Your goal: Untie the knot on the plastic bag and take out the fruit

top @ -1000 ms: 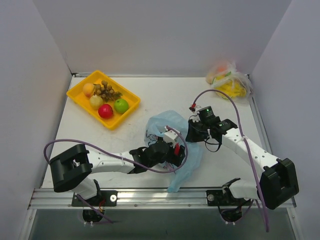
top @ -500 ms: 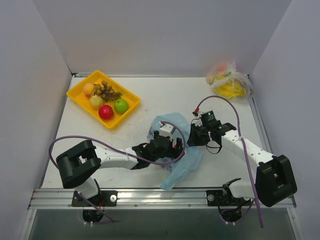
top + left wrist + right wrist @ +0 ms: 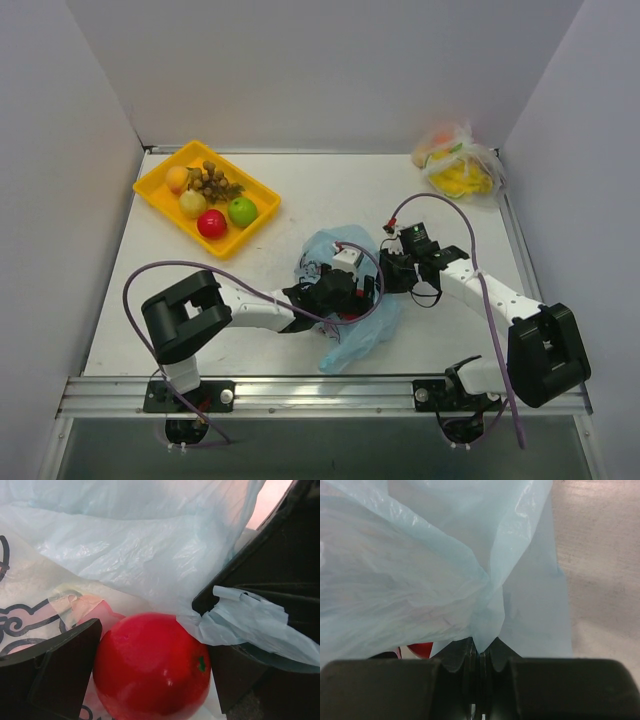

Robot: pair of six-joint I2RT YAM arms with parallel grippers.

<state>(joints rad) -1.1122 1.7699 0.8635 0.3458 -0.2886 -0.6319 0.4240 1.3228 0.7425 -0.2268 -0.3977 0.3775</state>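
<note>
Top external: plastic bag [image 3: 352, 345] lies crumpled mid-tabletop [image 3: 300, 190], near the front edge, between the two arms. The left arm [image 3: 255, 312] reaches into it from the left. The left jaws show above the plastic, open, with a red fruit between them. The right arm [image 3: 480, 290] comes in from the right, with its jaws at the bag's upper right edge. Yellow tray [image 3: 160, 190] sits back left, well apart from the bag. It holds an orange [image 3: 177, 178], brown bunch [image 3: 212, 181], yellow pear [image 3: 192, 203], green apple [image 3: 242, 211] and red apple [image 3: 211, 223]. Clear bag [image 3: 460, 165] is at the back right corner.

Left wrist: the camera is above the opened plastic bag [image 3: 140, 555]. The left jaws are spread wide, with a second red apple [image 3: 150, 667] sitting between the fingers [image 3: 60, 670]. The left finger is right against it; the right one is up against it too, with a fold of blue film [image 3: 250, 625] draped over it. The bag's white printed panel [image 3: 15, 625] is on the left.

Right wrist: right jaws are fully closed, pinching a gathered fold of the plastic bag [image 3: 420, 580]. The film fans upward from the pinch. A red patch [image 3: 415, 650] shows under the plastic. Bare tabletop [image 3: 600, 555] is on the right.
</note>
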